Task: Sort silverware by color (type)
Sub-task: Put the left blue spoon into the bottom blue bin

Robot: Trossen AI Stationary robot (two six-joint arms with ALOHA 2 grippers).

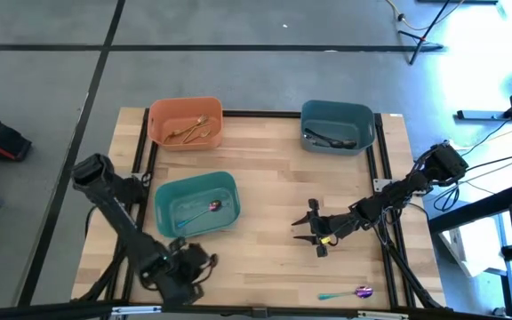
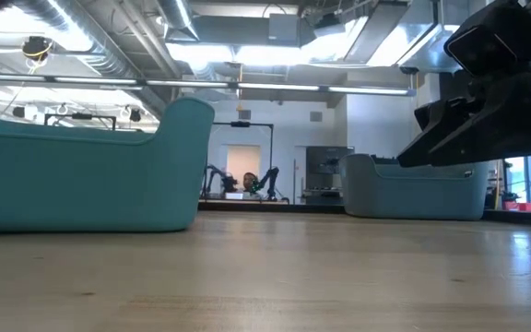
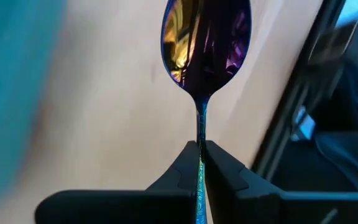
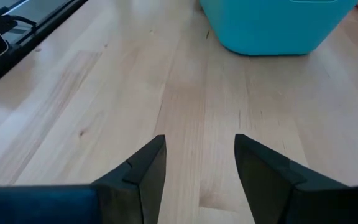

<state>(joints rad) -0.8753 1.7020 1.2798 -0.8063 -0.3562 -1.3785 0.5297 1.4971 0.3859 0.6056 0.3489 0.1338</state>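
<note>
- Three bins on the wooden surface (image 1: 265, 178): orange bin (image 1: 186, 121) far left, grey-blue bin (image 1: 337, 126) far right, teal bin (image 1: 196, 204) near left.
- Orange bin: gold silverware (image 1: 192, 132), a few pieces, exact count unclear.
- Grey-blue bin: black silverware (image 1: 330, 139), count unclear.
- Teal bin: one iridescent spoon (image 1: 204, 210) visible inside.
- One more iridescent spoon on surface (image 1: 348, 292), near front edge, right of centre, teal handle pointing left.
- Left gripper (image 3: 201, 163) at the front-left corner of the surface; fingers (image 3: 179, 171) pinched tight on the handle of a third iridescent spoon, the held spoon (image 3: 205, 46), bowl purple-gold, pointing away from the wrist.
- Right gripper (image 1: 312, 230) over bare wood mid-right, fingers (image 4: 146, 168) spread apart, nothing between them.
- Surface: light wood planks, black frame rails at the edges.
- Room: grey floor with dark tape lines, exposed ceiling ducts, bright strip lights, more robot arms far back.
</note>
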